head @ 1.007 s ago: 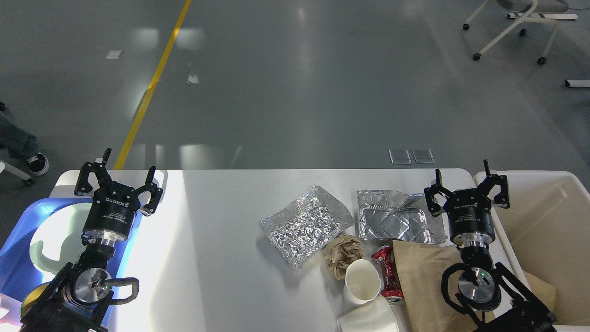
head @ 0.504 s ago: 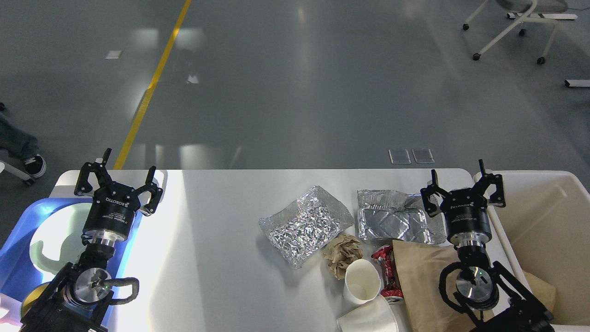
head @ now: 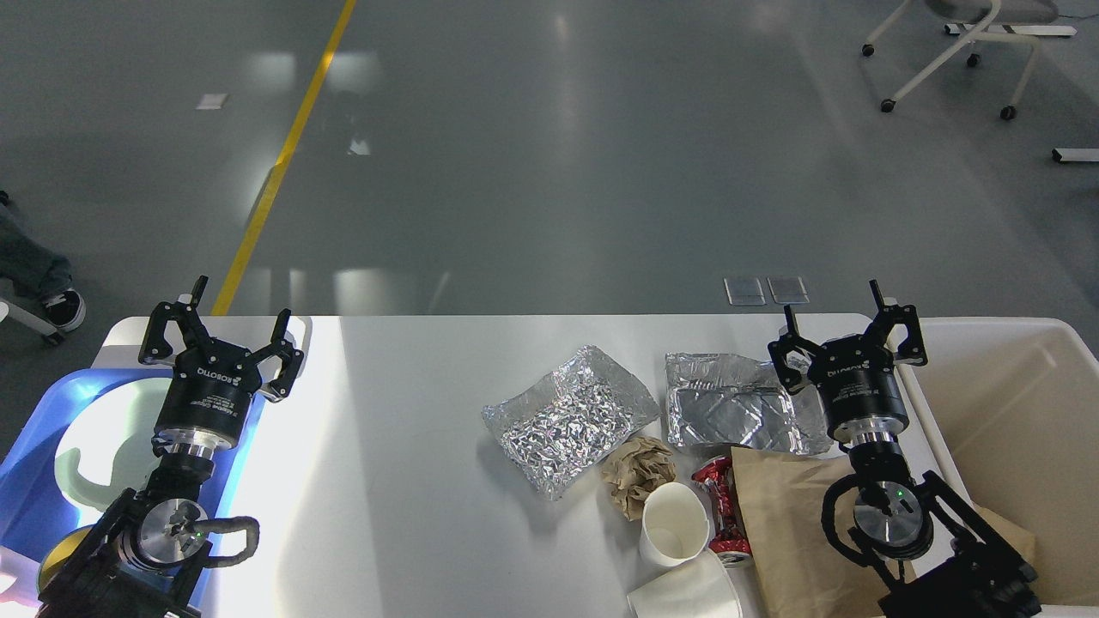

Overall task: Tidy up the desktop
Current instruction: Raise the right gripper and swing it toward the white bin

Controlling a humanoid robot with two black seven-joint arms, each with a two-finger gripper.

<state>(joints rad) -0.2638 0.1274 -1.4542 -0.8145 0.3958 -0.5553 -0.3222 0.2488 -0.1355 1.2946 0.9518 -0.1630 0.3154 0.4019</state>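
Observation:
The white desktop (head: 412, 403) holds litter on its right half: a crumpled foil sheet (head: 567, 416), a flattened foil tray (head: 738, 408), a brown paper wad (head: 640, 472), a crushed red can (head: 719, 506), two white paper cups (head: 674, 524) and a brown paper bag (head: 786, 524). My right gripper (head: 840, 328) stands open and empty above the foil tray's right end, beside the bin. Above the desktop's left edge, my left gripper (head: 225, 330) is also open, holding nothing.
A beige bin (head: 1022, 429) stands against the desktop's right edge with brown paper inside. A blue tray (head: 34, 463) with white dishes sits at the left. Beyond the far edge is grey floor with a yellow line (head: 283, 159) and a chair (head: 962, 51).
My right gripper has shifted left and a little farther away, from over the bin's rim to over the foil tray's right end. The left arm has not moved.

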